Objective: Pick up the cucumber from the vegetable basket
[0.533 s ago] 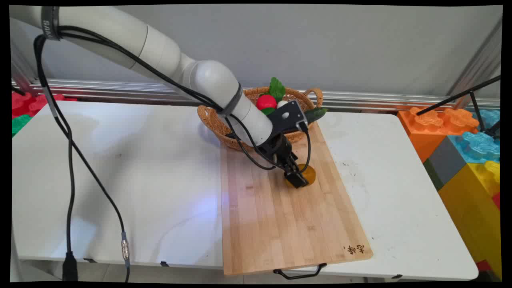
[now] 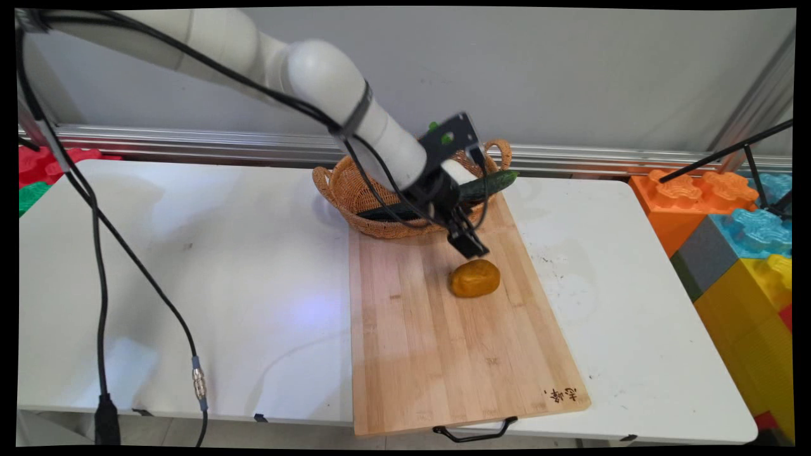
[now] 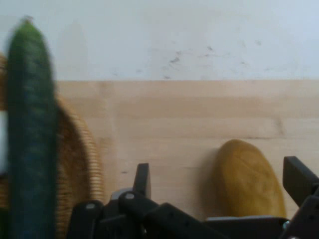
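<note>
Cables hung down over the left part of the white tabletop, which you would have seen bare of other things on that side. Further right stood the wicker basket at the far end of the wooden cutting board, with a dark green cucumber lying across its right rim and poking out past it. Just in front of the basket hung your tool, released, its two fingers spread wide and holding nothing. Half a second before, it had been down on the board, right at the yellow-brown potato; it had since lifted up and back towards the basket, and the potato had stayed where it was. By my reading the potato was let go and lay free. It rested on the board's far half, just below the fingertips and a little nearer the camera, apart from them; the hand view showed it lying between the lines of the two fingers, closer to the right one. Large coloured building blocks stood off the tabletop's right end.
</note>
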`<act>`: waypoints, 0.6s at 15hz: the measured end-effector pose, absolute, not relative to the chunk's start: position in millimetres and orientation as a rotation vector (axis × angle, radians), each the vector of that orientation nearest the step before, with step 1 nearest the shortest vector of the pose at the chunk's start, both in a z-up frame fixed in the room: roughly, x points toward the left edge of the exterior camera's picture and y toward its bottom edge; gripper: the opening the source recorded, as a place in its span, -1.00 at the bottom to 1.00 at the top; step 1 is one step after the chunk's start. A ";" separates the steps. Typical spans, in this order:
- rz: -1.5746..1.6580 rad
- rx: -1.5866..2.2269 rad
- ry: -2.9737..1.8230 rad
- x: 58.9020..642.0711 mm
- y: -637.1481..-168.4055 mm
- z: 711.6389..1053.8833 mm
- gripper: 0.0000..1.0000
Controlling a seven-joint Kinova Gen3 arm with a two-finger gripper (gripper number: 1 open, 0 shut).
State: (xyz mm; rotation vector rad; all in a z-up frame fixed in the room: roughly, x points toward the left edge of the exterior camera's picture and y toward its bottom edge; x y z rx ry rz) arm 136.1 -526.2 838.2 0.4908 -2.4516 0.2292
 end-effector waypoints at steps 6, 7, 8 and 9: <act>0.372 0.392 -2.479 171.9 -560.7 871.3 1.00; 0.394 0.377 -2.484 177.4 -567.7 874.1 1.00; 0.408 0.366 -2.487 180.9 -572.8 875.7 1.00; 0.419 0.355 -2.490 183.3 -577.9 876.8 1.00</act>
